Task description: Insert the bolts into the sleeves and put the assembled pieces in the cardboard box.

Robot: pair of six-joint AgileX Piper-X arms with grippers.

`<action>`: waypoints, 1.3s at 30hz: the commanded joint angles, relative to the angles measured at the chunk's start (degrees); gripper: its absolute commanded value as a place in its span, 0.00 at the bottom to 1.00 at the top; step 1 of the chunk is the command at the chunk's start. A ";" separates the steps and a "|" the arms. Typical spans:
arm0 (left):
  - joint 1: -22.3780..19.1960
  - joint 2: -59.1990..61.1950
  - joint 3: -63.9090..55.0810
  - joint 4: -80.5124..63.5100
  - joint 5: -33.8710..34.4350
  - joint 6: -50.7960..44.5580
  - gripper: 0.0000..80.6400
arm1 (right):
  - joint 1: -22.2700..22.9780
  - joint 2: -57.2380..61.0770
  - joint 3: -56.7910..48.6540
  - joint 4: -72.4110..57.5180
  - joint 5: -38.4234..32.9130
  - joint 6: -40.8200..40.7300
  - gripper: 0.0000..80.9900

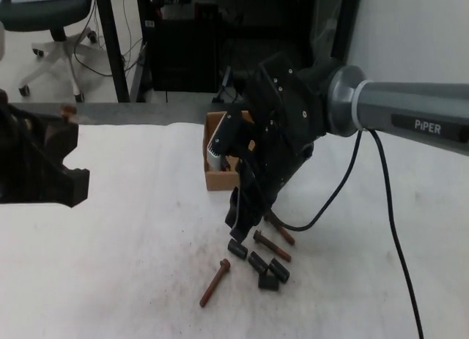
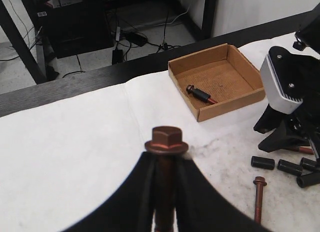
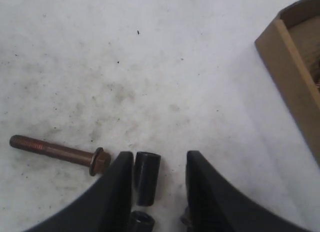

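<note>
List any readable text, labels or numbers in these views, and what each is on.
On the right arm's grey link: white lettering, a maker's mark, left unquoted.
The sticker on the black case behind the bench: too small to read.
On the cardboard box, bolts and sleeves: no print to be seen.

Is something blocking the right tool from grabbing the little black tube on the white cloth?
Nothing visible is. The right tool is open, with the short black cylindrical sleeve lying between its fingers. The rusty brown hex-head bolt lies beside it, outside one finger, not in the gap.
</note>
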 commanded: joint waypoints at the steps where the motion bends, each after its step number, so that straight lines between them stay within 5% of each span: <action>1: 0.19 -0.66 -0.17 0.03 0.28 -0.19 0.00 | 0.28 1.15 -0.33 2.30 -0.02 -0.91 0.42; 39: 0.19 -0.66 -0.12 1.91 0.18 -0.19 0.00 | 3.31 2.91 -0.29 4.05 6.08 0.81 0.42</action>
